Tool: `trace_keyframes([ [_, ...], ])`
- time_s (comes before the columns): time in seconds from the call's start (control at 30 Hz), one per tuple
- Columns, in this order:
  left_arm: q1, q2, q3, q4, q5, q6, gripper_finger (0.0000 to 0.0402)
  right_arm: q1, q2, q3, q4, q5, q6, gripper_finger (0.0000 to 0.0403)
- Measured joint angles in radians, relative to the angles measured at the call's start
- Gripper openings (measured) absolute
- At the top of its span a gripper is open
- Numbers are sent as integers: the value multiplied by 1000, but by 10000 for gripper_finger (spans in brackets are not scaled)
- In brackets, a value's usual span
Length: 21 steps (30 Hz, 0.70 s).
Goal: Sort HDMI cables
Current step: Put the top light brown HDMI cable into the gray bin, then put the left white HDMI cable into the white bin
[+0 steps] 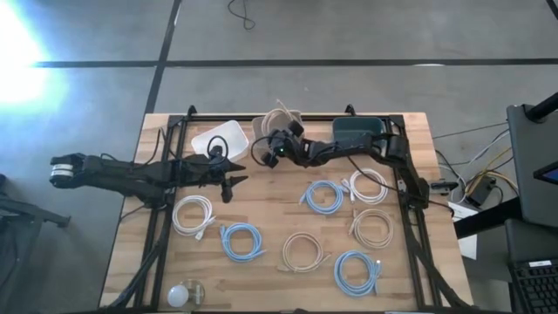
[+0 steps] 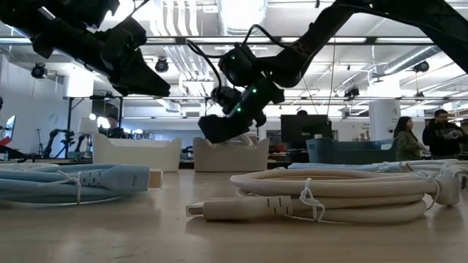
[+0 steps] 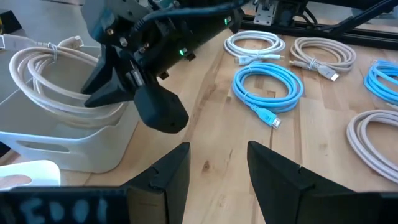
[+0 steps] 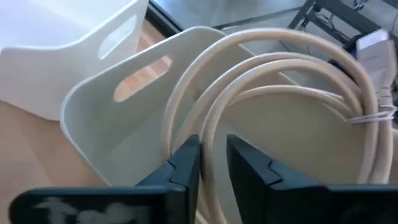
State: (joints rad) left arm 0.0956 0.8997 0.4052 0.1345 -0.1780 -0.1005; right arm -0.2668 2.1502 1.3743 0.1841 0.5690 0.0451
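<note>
In the beige bin (image 4: 124, 112), beige cable (image 4: 261, 68) between right gripper (image 4: 213, 163) fingers

The high view looks straight down on the whole table (image 1: 261, 275). The low view looks level across it. Both wrist views sit close and share the beige bin (image 3: 68, 146).

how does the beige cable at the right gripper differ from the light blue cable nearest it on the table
The beige cable hangs into the beige bin, between the fingers of the right gripper; the light blue cable lies flat on the table, touched by neither gripper. The beige one stands tilted on edge; the blue one rests on its side. Both are tied round coils.
</note>
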Motion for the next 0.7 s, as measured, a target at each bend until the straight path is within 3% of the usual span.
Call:
trace_keyframes([
  [0.47,0,0,-1,-2,-4,1,165,15,-75,13,-19,3,-75,152],
  [0.7,0,0,-1,-3,-4,-26,165,43,-189,13,-190,3,-68,155],
])
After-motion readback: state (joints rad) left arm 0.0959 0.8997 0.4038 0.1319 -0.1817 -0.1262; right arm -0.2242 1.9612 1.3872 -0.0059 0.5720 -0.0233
